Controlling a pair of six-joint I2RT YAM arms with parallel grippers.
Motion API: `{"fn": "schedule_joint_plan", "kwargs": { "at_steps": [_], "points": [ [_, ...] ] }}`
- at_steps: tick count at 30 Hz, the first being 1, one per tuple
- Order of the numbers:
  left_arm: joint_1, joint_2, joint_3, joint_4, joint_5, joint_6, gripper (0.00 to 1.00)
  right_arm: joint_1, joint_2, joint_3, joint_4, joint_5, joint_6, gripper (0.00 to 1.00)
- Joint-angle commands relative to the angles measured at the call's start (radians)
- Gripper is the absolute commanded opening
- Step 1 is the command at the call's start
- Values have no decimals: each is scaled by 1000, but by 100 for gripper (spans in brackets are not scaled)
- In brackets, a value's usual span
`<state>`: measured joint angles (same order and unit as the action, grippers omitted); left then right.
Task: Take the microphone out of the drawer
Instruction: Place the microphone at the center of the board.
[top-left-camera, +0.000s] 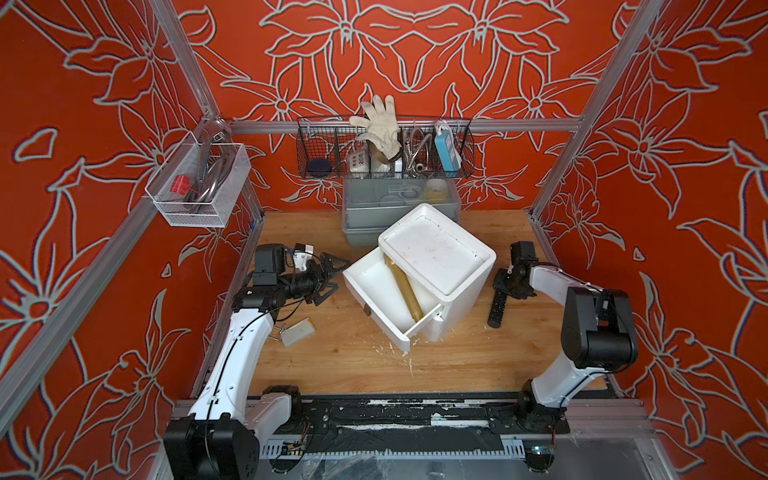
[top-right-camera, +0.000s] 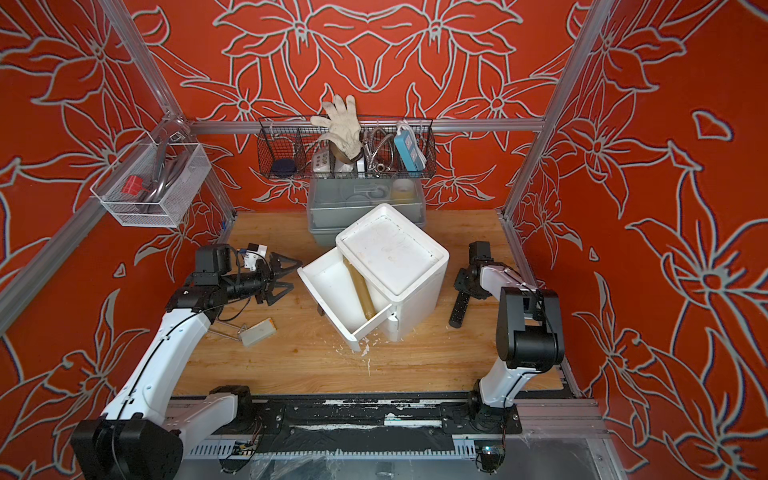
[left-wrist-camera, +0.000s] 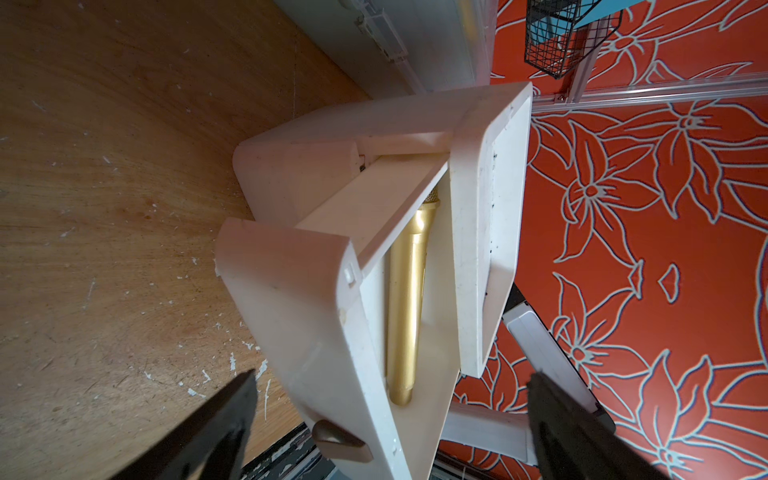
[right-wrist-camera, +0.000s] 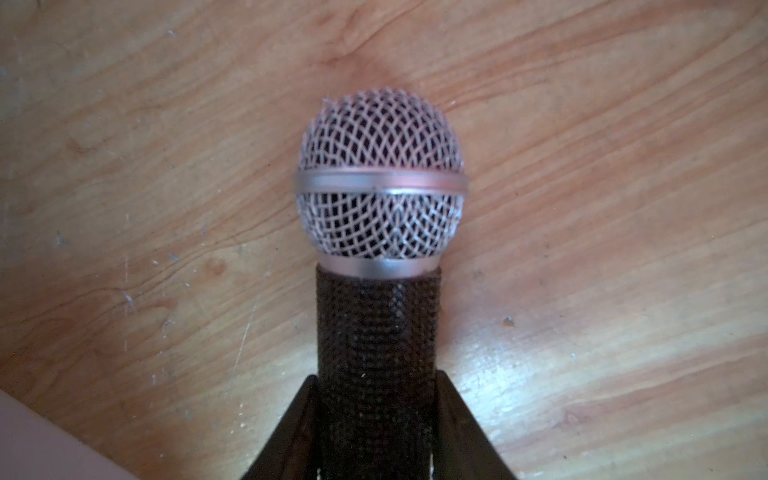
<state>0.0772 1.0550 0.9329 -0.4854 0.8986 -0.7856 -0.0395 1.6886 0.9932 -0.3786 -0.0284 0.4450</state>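
Two of a kind: gold microphone (top-left-camera: 405, 286) and black microphone (top-left-camera: 497, 307), well apart, on either side of the cabinet.
Clock face: laid flat on a top view, 12 at the back wall, centre on the white cabinet (top-left-camera: 436, 253).
Drawer (top-left-camera: 372, 286): pulled out of the cabinet toward 8 o'clock, dark handle tab on its front.
Gold microphone: lying inside the open drawer, along the side nearest the cabinet, mesh head toward 12 and tucked under the cabinet top, tail toward 6; plain in the left wrist view (left-wrist-camera: 405, 299).
Black microphone: outside the drawer, at 3 o'clock from the cabinet, over the wooden table (top-left-camera: 353, 365), tail toward 6; resting or lifted, cannot tell. Silver mesh head sharp in the right wrist view (right-wrist-camera: 376, 291).
Right claw (top-left-camera: 509, 284): clamped on the black microphone, one finger pressed to each side of the handle, just below the head.
Left claw (top-left-camera: 338, 276): spread wide apart, at 9 o'clock, near the drawer front, not touching it.
Pale small box (top-left-camera: 297, 331): flat on the table at 8 o'clock, beside the left arm.
Grey bin (top-left-camera: 361, 208): at 12 o'clock, just behind the cabinet.
Black wire basket (top-left-camera: 316, 141): hung on the back wall above the bin, with a white glove (top-left-camera: 378, 120) and a blue power strip (top-left-camera: 446, 151) inside.
White mesh basket (top-left-camera: 195, 208): on the side rail at 10 o'clock.
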Motion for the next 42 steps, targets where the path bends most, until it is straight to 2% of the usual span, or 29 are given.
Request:
{"fn": "schedule_joint_plan", "kwargs": {
  "at_steps": [1,6,11,23,33,35,40,42],
  "points": [
    [-4,-19,-8,4,0,1,100,-3,0,-13,-7,-7,18,36],
    [-5,-20,-10,5,-3,1,100,-3,-15,-2,-21,-24,18,57],
    [-5,-22,-13,7,-4,0,100,-2,-67,23,-42,-32,21,64],
    [-5,-31,-23,13,-4,-3,100,-3,-208,131,-162,-24,-12,69],
    [-5,-24,-13,22,-3,-19,100,11,-406,224,-252,-118,-57,73],
    [-5,-21,-9,26,-3,-25,100,40,-451,257,-262,-148,-63,73],
    [-5,-19,-13,27,-4,-32,100,196,-493,403,-329,-75,-112,73],
    [-5,-21,-15,24,-3,-30,100,250,-484,463,-345,-91,-114,72]
  ]
}}
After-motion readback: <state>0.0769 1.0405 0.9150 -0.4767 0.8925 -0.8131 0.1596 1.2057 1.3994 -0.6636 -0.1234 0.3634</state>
